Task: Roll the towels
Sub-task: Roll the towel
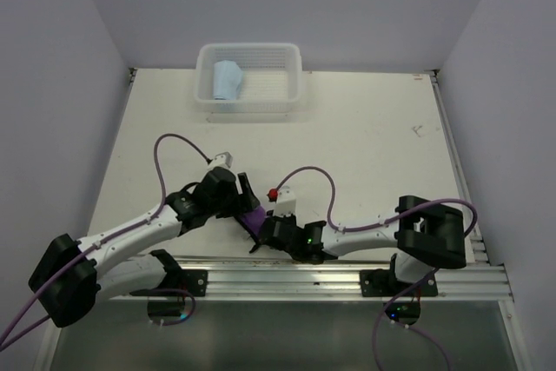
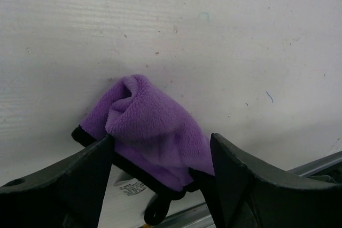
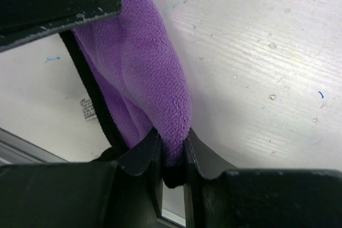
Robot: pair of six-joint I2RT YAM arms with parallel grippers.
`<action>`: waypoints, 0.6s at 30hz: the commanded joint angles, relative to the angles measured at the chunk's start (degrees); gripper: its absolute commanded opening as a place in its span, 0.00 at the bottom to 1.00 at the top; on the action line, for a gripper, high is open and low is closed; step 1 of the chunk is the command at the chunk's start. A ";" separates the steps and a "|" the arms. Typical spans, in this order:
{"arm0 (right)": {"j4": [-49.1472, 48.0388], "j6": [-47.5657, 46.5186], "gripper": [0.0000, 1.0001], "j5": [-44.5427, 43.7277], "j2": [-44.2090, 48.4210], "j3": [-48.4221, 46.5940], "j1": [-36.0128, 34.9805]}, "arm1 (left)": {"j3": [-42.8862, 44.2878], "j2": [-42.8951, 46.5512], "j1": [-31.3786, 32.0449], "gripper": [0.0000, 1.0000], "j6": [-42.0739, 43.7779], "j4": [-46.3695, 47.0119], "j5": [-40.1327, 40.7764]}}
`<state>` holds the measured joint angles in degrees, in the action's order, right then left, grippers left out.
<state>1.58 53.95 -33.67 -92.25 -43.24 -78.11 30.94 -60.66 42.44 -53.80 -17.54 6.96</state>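
Observation:
The purple towel [image 1: 254, 218], edged in black, lies bunched and partly rolled on the white table near the front edge, between my two grippers. My left gripper [image 2: 160, 156] is open, and its two black fingers [image 2: 80, 180] straddle the towel's [image 2: 152, 129] near end. My right gripper [image 3: 173, 150] is shut on a fold of the purple towel [image 3: 139, 68], pinching the edge between its pads. In the top view the left gripper [image 1: 247, 194] sits just above the right gripper [image 1: 263, 232]. The light blue towel [image 1: 228, 80] lies rolled in the white basket [image 1: 291, 84].
The basket stands at the table's far edge, left of centre. A metal rail [image 1: 347, 277] runs along the near edge just in front of the purple towel. A white care label [image 2: 131, 187] and a black hanging loop [image 2: 152, 214] stick out of the towel's hem. Walls close in both sides.

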 commanded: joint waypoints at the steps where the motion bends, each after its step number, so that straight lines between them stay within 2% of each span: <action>1: 3.77 0.01 0.00 -5.96 -2.58 -2.46 -1.34 | 2.81 -0.86 -0.25 0.76 0.98 -3.38 -1.86; 12: 4.56 0.10 0.00 -11.76 -5.31 -4.47 -5.38 | 6.41 -4.28 -0.25 0.75 -0.08 -6.63 -0.64; 18: 6.23 0.27 0.00 -18.18 -7.15 -6.68 -9.43 | 7.12 -7.36 -0.25 0.75 -0.95 -8.21 0.95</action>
<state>4.73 53.89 -46.54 -97.97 -48.18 -85.36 35.79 -67.05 42.44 -54.06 -23.66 6.50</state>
